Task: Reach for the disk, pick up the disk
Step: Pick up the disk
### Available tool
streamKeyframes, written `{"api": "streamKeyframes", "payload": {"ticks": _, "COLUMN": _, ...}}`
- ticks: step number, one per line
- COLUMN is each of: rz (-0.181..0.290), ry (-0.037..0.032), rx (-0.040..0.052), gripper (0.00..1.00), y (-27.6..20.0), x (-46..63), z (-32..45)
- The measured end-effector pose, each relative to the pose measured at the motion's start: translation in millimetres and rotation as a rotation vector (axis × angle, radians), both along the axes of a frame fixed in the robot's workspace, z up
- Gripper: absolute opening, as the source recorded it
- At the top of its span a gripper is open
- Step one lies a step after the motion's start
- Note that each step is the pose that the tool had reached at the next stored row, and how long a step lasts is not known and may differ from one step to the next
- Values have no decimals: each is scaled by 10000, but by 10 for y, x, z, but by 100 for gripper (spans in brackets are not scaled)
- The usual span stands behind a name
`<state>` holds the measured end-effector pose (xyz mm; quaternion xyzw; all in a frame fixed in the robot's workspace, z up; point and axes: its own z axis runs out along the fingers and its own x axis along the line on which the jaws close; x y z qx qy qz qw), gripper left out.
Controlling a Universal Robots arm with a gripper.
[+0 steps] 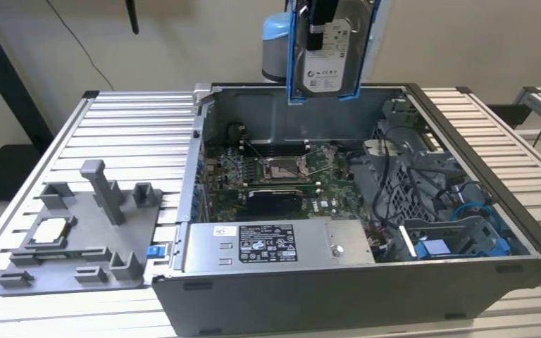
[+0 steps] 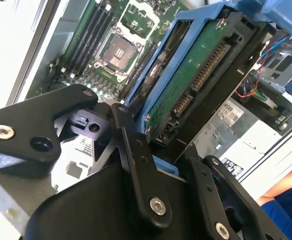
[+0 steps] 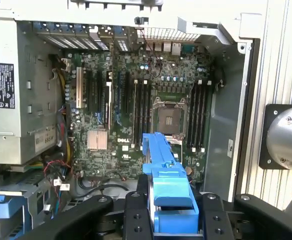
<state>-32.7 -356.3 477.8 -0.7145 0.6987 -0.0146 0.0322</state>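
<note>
Holding the disk [image 1: 330, 56] upright above the case [image 1: 346, 296], tool [image 3: 171, 205] closed on its blue frame [image 3: 167, 172]; likely dense, rigid, smooth, shock-sensitive

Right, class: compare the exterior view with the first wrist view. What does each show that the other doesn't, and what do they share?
Exterior view: the disk hangs upright above the open computer case, white label towards the camera; on the exterior view's left, a grey fixture plate carrying a small square chip sits on the slatted table. First wrist view: looking straight down, the disk is an edge-on blue frame with the claw shut on it, black links either side. Shared: the motherboard, its processor socket, the labelled power supply.
</note>
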Motion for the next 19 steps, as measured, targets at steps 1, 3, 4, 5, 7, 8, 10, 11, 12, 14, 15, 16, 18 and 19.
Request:
{"api": "streamKeyframes", "payload": {"ticks": 1, "rz": 0, "ry": 0, "rx": -1, "gripper": 0, "y": 0, "x": 0, "z": 0}}
{"api": "streamKeyframes", "payload": {"ticks": 3, "rz": 0, "ry": 1, "rx": -1, "gripper": 0, "y": -1, "x": -1, "z": 1}}
{"api": "streamKeyframes", "payload": {"ticks": 4, "rz": -1, "ry": 0, "rx": -1, "gripper": 0, "y": -3, "x": -1, "z": 1}}
{"api": "streamKeyframes", "payload": {"ticks": 5, "rz": 0, "ry": 2, "rx": -2, "gripper": 0, "y": -7, "x": -1, "z": 1}}
{"api": "streamKeyframes", "payload": {"ticks": 7, "rz": 0, "ry": 3, "rx": 0, "gripper": 0, "y": -16, "x": 0, "z": 0}}
{"api": "streamKeyframes", "payload": {"ticks": 8, "rz": 0, "ry": 4, "rx": -1, "gripper": 0, "y": -21, "x": -1, "z": 0}}
{"api": "streamKeyframes", "payload": {"ticks": 10, "rz": 0, "ry": 6, "rx": 0, "gripper": 0, "y": -39, "x": 0, "z": 0}}
{"api": "streamKeyframes", "payload": {"ticks": 11, "rz": 0, "ry": 6, "rx": 0, "gripper": 0, "y": -53, "x": -1, "z": 0}}
{"api": "streamKeyframes", "payload": {"ticks": 12, "rz": 0, "ry": 5, "rx": -1, "gripper": 0, "y": -68, "x": 0, "z": 0}}
{"api": "streamKeyframes", "payload": {"ticks": 14, "rz": 0, "ry": 6, "rx": -2, "gripper": 0, "y": -97, "x": 0, "z": 0}}
{"api": "streamKeyframes", "payload": {"ticks": 15, "rz": 0, "ry": 5, "rx": -3, "gripper": 0, "y": -116, "x": 1, "z": 0}}
{"api": "streamKeyframes", "payload": {"ticks": 16, "rz": 0, "ry": 6, "rx": -3, "gripper": 0, "y": -137, "x": 1, "z": 0}}
{"api": "streamKeyframes", "payload": {"ticks": 18, "rz": 0, "ry": 5, "rx": -8, "gripper": 0, "y": -170, "x": 2, "z": 0}}
{"api": "streamKeyframes", "payload": {"ticks": 19, "rz": 0, "ry": 6, "rx": -9, "gripper": 0, "y": -184, "x": 2, "z": 0}}
